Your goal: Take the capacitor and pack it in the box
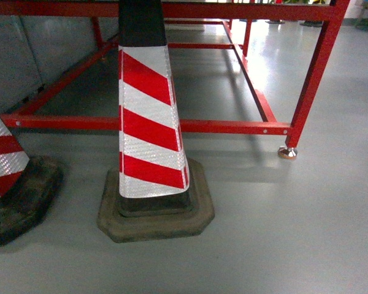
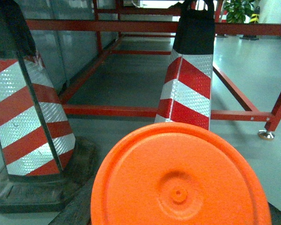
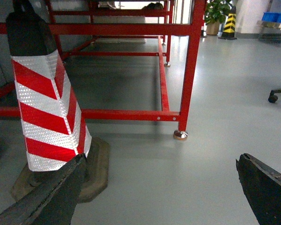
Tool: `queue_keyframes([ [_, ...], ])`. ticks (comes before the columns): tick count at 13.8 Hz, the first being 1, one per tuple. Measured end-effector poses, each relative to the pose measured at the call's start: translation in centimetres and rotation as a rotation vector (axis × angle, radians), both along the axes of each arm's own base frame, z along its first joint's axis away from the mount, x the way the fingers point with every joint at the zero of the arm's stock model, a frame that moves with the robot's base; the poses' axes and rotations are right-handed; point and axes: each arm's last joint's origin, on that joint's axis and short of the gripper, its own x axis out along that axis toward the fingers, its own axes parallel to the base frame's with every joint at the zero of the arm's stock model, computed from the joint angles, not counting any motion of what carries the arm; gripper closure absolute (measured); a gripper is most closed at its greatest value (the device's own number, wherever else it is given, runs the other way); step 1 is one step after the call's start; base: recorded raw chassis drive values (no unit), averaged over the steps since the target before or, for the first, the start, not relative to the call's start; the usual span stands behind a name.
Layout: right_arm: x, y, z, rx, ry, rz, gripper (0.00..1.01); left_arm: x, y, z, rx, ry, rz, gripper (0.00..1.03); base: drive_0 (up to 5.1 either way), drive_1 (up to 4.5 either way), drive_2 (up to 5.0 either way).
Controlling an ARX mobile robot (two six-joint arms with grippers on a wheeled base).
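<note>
Cones [image 1: 150, 122] stand on grey floor [image 1: 306, 233], two counted, striped red and white, before one red frame [image 1: 233, 127]. No box shows. Right gripper [image 3: 159, 187] gapes wide, grasping nothing. An orange disc [image 2: 180, 180] hides the left; cannot tell.

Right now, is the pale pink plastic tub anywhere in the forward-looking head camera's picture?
No, the head view shows only two red-and-white striped traffic cones, a red metal frame and grey floor.
</note>
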Motion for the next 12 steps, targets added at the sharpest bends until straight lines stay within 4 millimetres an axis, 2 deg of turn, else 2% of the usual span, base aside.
queue_keyframes([
  [2,0.0,0.0,0.03,0.0,-0.003,0.0,0.03,0.0,0.0,0.0,0.0,0.0,0.0,0.59,0.0,3.65,-3.6],
  [12,0.0,0.0,-0.01,0.0,0.001,0.0,0.03,0.0,-0.01,0.0,0.0,0.0,-0.004,0.59,0.0,0.0,0.0],
])
